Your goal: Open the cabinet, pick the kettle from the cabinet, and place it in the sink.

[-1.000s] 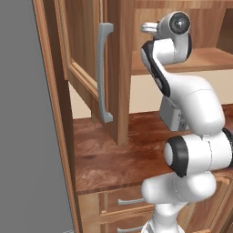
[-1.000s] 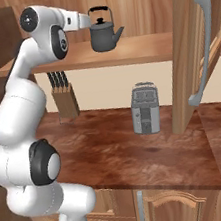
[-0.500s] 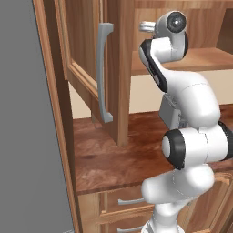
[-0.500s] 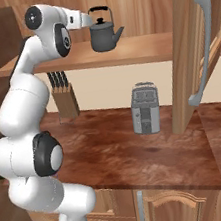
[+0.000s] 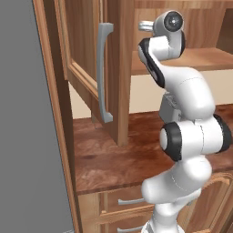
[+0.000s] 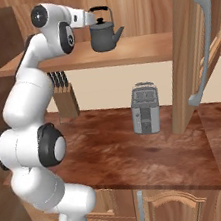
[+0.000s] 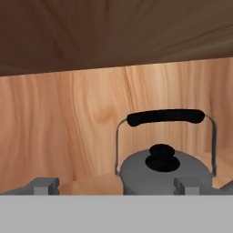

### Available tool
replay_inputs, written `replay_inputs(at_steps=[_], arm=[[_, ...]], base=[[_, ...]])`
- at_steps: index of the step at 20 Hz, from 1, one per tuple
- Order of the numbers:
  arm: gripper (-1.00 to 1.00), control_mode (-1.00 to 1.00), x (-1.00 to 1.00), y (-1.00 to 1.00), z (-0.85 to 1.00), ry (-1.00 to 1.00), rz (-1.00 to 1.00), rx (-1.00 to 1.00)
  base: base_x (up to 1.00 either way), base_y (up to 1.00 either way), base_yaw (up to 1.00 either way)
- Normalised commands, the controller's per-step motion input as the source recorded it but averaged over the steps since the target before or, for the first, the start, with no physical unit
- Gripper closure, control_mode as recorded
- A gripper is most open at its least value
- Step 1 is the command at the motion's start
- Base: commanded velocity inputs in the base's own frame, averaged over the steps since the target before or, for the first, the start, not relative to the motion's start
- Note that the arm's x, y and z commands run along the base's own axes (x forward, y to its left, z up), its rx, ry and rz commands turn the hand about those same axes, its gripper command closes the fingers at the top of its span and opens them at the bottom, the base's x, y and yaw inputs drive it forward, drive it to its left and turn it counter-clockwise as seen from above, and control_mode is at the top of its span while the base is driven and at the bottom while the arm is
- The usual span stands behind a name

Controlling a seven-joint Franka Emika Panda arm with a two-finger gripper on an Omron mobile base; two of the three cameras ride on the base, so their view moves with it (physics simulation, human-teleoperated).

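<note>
Since a second ago the white arm has straightened a little and lifted its wrist, carrying the claw [image 6: 89, 18] closer to the small dark grey metal kettle [image 6: 103, 34]; the kettle itself, the doors and the things on the counter lie as they did. In the right base view the claw now sits just beside the kettle's black arched handle, at the kettle's upper left, and I cannot tell from there whether it touches. The hand view looks along the claw at the kettle [image 7: 166, 169]: the lid knob and handle fill the space ahead, and the two grey fingertips [image 7: 43, 185] stand wide apart, one well to the left of the kettle and the other low against its right shoulder, so the claw is spread and grips nothing.

That kettle stands upright on the wooden shelf [image 6: 138, 51] inside the warm brown upper wall cabinet [image 6: 189, 49], its short spout pointing towards the open right door. Both doors hang open, each with a long vertical grey bar handle [image 5: 105, 73]. Below the kettle's shelf, on the reddish-brown wood-look counter [image 6: 140, 156], a boxy silver toaster [image 6: 145, 108] stands just under and right of the kettle, and a wooden knife block [image 6: 65, 97] stands against the wall under its left. Lower base cabinets [image 6: 158, 208] run beneath the counter
</note>
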Motion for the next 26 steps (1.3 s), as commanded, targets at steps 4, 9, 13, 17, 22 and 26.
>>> replay_inputs(at_steps=[4,9,13,17,22,26], arm=[[-1.00,-1.00,0.25,0.00,-0.03,0.00,0.00,0.01],[-1.00,-1.00,0.26,0.00,-0.04,0.00,0.00,0.02],[-1.00,-1.00,0.29,0.00,-0.03,0.00,0.01,0.01],[-1.00,-1.00,0.28,0.00,-0.03,0.00,0.02,0.01],[-1.00,-1.00,0.26,-0.04,0.00,0.00,0.03,0.00],[-1.00,-1.00,0.20,-0.07,0.00,0.00,0.03,0.00]], base=[[0.00,0.00,0.00],[0.00,0.00,0.00],[0.00,0.00,0.00],[0.00,0.00,0.00],[0.00,0.00,0.00],[0.00,0.00,0.00]])
